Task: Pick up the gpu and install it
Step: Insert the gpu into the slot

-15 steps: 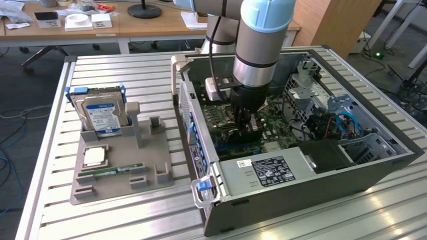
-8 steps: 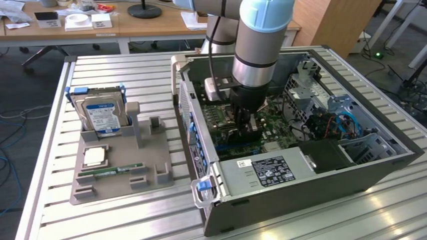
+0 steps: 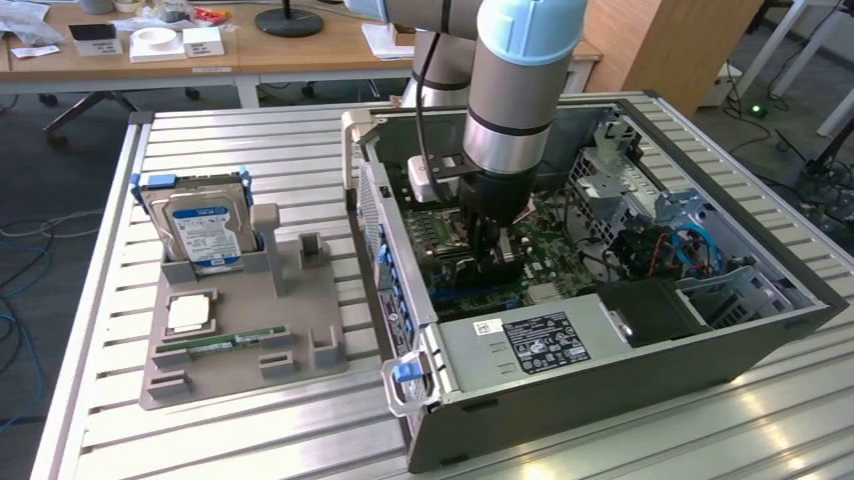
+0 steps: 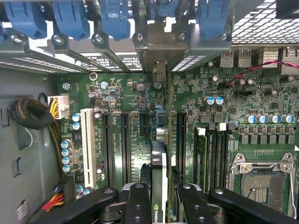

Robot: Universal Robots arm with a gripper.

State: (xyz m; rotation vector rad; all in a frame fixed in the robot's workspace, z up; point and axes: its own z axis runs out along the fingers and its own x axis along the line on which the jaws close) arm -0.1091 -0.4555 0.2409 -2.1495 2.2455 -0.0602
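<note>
Fingers (image 4: 138,203) pinch the gpu (image 4: 159,163) by its two flat sides, deep inside the open case (image 3: 561,390) on the table (image 3: 240,150). It stands on edge over the motherboard (image 4: 121,93), long axis parallel to the black slots (image 4: 125,144), far end pointing at the rear wall's blue clips (image 4: 114,18).

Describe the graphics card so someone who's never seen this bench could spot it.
Find the open computer case on the slatted table; the gripper reaches down into it. The gpu is the thin black card clamped edge-on between its fingers above the green motherboard; unlike the black slots beside it, it bears a logo.
</note>
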